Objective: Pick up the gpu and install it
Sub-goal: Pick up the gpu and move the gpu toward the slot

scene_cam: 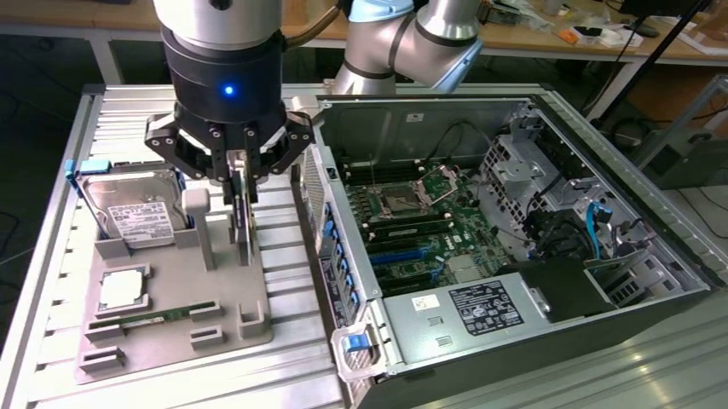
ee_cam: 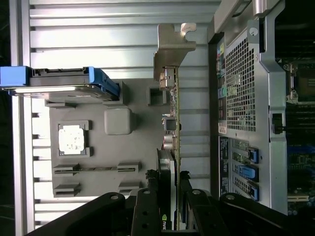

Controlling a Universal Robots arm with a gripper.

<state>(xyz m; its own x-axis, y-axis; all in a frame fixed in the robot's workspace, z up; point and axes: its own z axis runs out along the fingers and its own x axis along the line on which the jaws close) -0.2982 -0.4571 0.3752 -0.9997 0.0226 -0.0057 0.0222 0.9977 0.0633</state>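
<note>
- My gripper (ee_cam: 167,209) is clamped on the gpu (ee_cam: 173,128), with a finger pressed to each flat face at the black cooler end. The card stands on edge.
- The gpu hangs over the grey tray (scene_cam: 170,341), along the tray's side nearest the computer case (scene_cam: 546,102). Its silver bracket (ee_cam: 170,46) reaches past the tray's edge, over the slatted table (scene_cam: 125,111).
- I cannot tell whether the card's lower edge is clear of the tray's holders.
- I judge this to be the lift. To do it well I should rise straight with the card upright and untwisted, so nothing drags on the tray's post (scene_cam: 196,226) just beside it.
- Elsewhere on the tray, apart from the card, sit the processor (scene_cam: 123,290), the memory stick (scene_cam: 153,318) and the hard drive (scene_cam: 136,213).
- Beyond the tray the case lies open, with its motherboard (scene_cam: 421,221) showing. Its perforated wall stands just beside the tray, so any sideways swing risks knocking the bracket.
</note>
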